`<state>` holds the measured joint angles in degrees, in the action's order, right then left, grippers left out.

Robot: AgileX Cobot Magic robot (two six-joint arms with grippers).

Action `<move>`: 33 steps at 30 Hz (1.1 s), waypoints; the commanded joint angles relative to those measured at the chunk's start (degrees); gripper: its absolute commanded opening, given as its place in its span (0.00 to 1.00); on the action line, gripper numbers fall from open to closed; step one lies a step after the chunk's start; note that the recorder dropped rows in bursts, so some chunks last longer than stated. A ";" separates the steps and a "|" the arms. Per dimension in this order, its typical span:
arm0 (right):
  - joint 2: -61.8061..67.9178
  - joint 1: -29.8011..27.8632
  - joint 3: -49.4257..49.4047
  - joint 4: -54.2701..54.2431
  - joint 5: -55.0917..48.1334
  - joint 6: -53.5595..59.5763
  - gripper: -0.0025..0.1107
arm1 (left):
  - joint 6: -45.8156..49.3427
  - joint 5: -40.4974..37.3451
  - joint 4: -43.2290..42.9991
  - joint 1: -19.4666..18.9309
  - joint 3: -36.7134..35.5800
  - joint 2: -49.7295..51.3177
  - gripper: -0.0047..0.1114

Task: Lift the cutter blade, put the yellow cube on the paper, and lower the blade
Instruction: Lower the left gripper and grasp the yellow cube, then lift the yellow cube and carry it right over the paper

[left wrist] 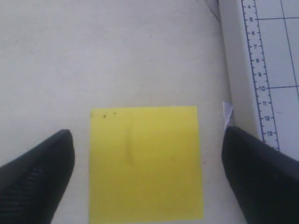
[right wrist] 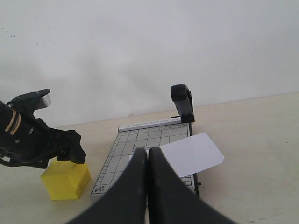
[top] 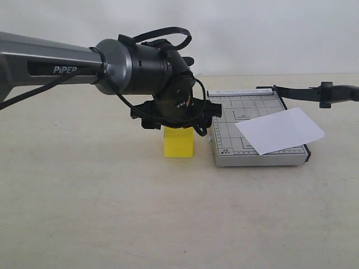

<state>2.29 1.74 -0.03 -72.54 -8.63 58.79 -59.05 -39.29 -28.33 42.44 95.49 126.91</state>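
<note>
step: grasping cube (top: 178, 142), blade (right wrist: 183, 100) up | left gripper (left wrist: 147, 135): spread astride cube | right gripper (right wrist: 147, 156): pressed together, empty | next: descend, pinch, carry to paper (top: 279, 130)

A pale cream tabletop (top: 84, 213) fills the lower part of the exterior view. Its surface is matte and plain, with faint specks and light scuffs scattered over it. Behind it rises a bare wall (top: 269, 33), white shading to light grey. The two meet in a straight, level line across the back. The light is soft and even, and what shadows fall on the tabletop are pale and blurred at the edges. In the right wrist view the wall looks slightly mottled, with a few tiny dark specks.
</note>
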 commanded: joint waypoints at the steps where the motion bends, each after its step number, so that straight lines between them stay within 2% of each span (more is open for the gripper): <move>1: -0.48 0.07 0.03 0.02 -0.19 0.18 0.02 | 1.11 0.49 0.27 -0.04 0.14 -0.80 0.74; 7: -0.48 0.07 0.03 0.02 -0.19 0.18 0.02 | 3.68 0.63 0.37 -0.04 0.12 -0.59 0.74; 33: -0.48 0.07 0.03 0.02 -0.19 0.18 0.02 | 3.68 0.06 -2.10 -0.68 0.12 2.37 0.74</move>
<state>2.29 1.74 -0.03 -72.54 -8.63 58.79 -55.45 -38.71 -30.01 42.13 95.49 128.94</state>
